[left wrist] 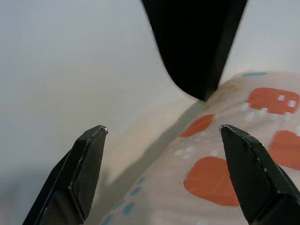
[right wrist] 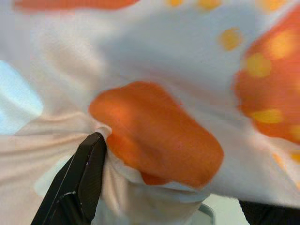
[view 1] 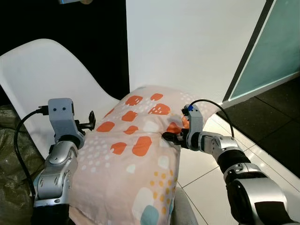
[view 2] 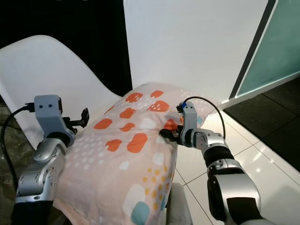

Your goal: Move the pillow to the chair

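Writing cannot be read anywhere: neither the pillow [view 1: 133, 154] nor the grey camera housings on the wrists carry a legible label. The pillow is pale pink with orange blotches, white dots, small yellow dots and teal patches, and it lies between the two arms, its far end against the edge of the white moulded chair [view 1: 42, 75] and the white wall panel [view 1: 187, 42] behind.

The right gripper [view 1: 172, 138] is clamped on a fold of pillow fabric at the pillow's right edge; the right wrist view shows cloth bunched against one black finger [right wrist: 77, 183], an orange blotch puckered beside it. The left gripper [view 1: 90, 121] sits at the pillow's left edge, by the chair seat. Its wrist view shows what the head views cannot: both fingers [left wrist: 79, 173] spread wide apart, with the pillow's edge and the chair's white shell between them, holding nothing.

Olive-green sacking [view 1: 11, 159] lies on the floor at far left. A teal glass panel [view 1: 276, 47] in a dark frame stands at right, above glossy white floor tiles [view 1: 206, 187].
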### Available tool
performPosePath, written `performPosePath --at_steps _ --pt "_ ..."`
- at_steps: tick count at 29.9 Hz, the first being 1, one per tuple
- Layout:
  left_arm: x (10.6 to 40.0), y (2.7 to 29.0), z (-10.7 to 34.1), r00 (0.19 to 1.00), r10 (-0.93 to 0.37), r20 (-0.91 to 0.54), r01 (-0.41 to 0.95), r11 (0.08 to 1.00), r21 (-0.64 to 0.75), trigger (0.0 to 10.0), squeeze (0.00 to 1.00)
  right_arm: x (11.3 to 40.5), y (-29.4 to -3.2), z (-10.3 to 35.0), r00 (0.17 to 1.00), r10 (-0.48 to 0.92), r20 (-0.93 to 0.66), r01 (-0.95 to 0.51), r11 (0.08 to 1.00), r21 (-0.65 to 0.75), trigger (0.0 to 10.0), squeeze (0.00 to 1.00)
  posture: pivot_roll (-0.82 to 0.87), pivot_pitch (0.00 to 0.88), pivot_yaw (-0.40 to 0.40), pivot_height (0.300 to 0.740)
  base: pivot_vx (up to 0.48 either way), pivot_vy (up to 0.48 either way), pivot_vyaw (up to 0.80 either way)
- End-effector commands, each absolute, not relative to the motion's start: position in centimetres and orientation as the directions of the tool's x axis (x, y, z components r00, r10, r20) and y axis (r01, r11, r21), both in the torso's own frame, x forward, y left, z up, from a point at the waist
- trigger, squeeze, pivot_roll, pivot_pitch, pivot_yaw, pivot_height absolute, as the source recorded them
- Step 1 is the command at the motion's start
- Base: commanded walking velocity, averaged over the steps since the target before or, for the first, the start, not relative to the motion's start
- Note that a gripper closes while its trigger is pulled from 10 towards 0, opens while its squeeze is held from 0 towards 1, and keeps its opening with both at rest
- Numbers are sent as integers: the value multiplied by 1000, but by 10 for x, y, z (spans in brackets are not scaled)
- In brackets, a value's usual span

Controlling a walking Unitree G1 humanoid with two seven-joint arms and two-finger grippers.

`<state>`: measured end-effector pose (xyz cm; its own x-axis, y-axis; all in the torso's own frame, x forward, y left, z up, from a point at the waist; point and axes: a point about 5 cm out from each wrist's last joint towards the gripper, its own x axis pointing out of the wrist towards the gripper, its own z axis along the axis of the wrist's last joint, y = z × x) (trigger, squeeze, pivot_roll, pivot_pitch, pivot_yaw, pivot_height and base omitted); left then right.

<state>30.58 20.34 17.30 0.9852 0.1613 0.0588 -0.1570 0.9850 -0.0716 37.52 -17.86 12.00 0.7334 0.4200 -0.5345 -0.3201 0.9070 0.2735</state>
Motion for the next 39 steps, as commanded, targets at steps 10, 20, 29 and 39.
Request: performPosePath --at_steps 10,20,29,39 --pt "308 208 174 983 171 66 -167 984 -64 10000 0 381 -216 132 849 184 -495 -75 970 233 10000 0 -154 13 -42 455 0 0 0" --pt "307 208 172 984 170 60 -167 984 -62 10000 0 381 -226 138 871 182 -457 -26 945 327 10000 0 -159 11 -41 455 0 0 0" --pt "307 214 174 978 198 68 -195 980 -51 10000 0 396 -218 191 951 297 -81 -232 864 447 10000 0 -156 13 -42 485 0 0 0" --pt "303 209 167 977 206 46 -205 978 -30 10000 0 395 -193 188 918 396 -24 -343 824 451 10000 0 -152 8 -43 515 0 0 0"
